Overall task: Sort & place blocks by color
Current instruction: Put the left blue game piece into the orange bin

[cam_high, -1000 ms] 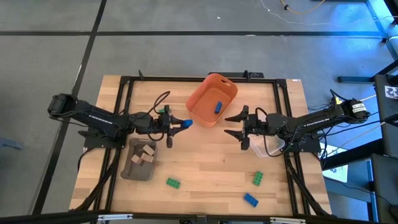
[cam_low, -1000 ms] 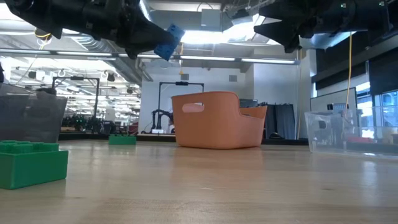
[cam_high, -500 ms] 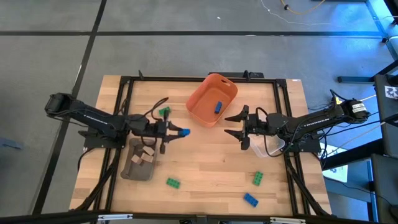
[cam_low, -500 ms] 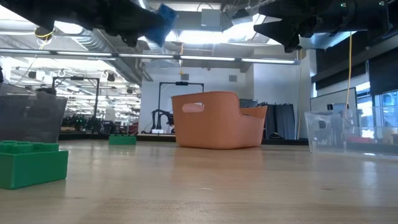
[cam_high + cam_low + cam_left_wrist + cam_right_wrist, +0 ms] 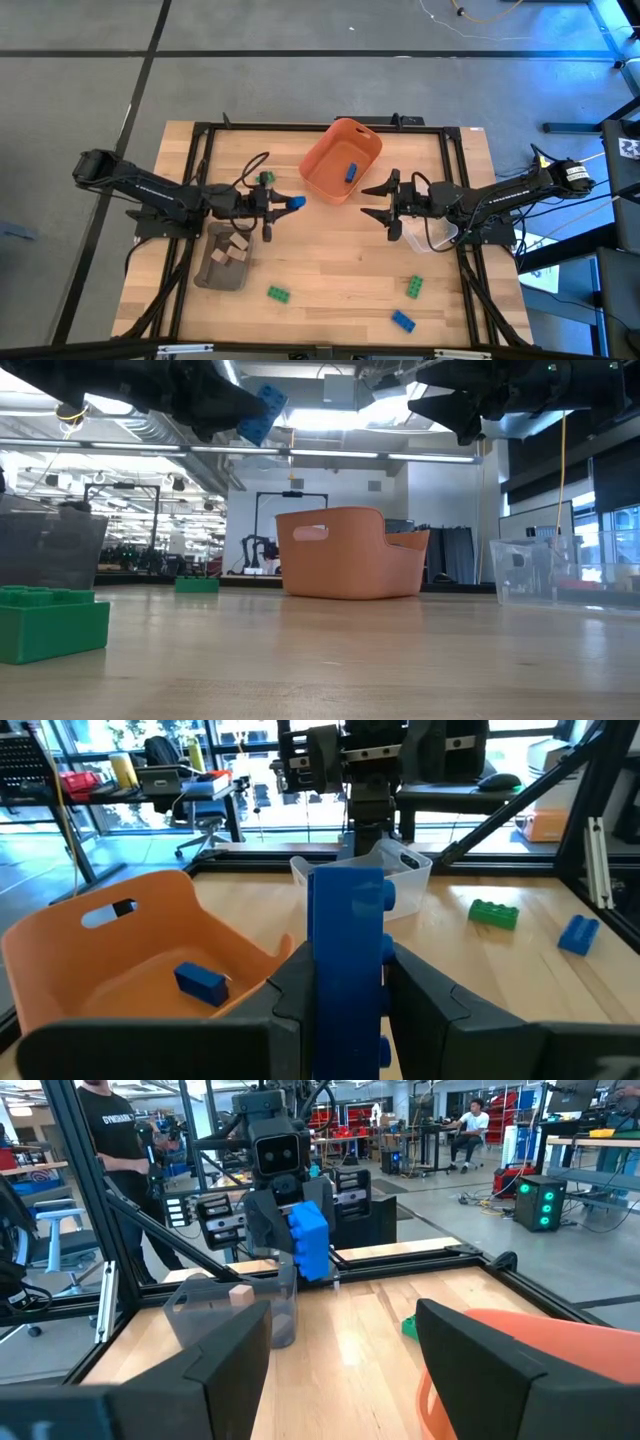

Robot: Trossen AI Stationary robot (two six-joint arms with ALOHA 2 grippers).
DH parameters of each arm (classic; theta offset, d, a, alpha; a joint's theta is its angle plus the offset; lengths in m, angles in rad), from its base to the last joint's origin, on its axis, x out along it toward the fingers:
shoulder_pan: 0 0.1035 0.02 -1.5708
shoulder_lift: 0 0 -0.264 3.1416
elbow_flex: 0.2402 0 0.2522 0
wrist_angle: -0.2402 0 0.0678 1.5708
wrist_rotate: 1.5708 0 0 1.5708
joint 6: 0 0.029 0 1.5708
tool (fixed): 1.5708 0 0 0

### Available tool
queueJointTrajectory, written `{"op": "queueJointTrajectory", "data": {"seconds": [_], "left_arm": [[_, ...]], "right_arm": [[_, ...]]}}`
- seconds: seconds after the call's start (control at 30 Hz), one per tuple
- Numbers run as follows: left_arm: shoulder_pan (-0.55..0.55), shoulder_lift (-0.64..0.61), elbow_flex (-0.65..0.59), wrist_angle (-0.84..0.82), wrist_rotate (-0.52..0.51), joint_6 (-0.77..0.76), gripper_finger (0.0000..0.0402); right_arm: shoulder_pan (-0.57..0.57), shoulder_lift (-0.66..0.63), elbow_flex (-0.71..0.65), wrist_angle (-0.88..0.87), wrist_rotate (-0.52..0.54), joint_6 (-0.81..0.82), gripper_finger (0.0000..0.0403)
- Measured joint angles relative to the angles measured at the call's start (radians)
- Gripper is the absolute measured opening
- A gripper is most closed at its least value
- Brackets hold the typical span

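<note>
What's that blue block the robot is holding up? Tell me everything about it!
The blue block is a small studded toy brick that looks like shiny plastic, with round studs along one side. The left gripper pinches it between its two dark fingers, which press on opposite faces. It hangs in the air above the wooden table, touching nothing else, just short of the orange bin, which already holds another blue brick.
</note>
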Motion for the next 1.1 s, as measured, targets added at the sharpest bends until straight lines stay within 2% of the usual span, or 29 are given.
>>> {"op": "queueJointTrajectory", "data": {"seconds": [0.27, 0.43, 0.67, 0.87, 1.1], "left_arm": [[0.0, 0.0, 0.0, -0.003, 0.002, 0.0, 0.0081], [0.0, 0.0, 0.0, -0.008, 0.002, -0.002, 0.0081], [0.0, 0.0, 0.0, -0.026, 0.002, -0.003, 0.0082], [0.0, 0.0, 0.0, -0.035, 0.002, -0.003, 0.0082], [0.0, 0.0, 0.0, -0.036, 0.001, -0.007, 0.0082]], "right_arm": [[0.0, 0.0, 0.0, 0.0, -0.001, 0.001, 0.025], [0.0, -0.011, 0.0, -0.052, -0.066, 0.032, 0.025], [0.0, -0.124, -0.001, -0.202, -0.068, 0.056, 0.025], [0.0, -0.222, -0.001, -0.286, -0.027, 0.106, 0.025], [0.0, -0.214, -0.001, -0.334, -0.027, 0.159, 0.025]]}}
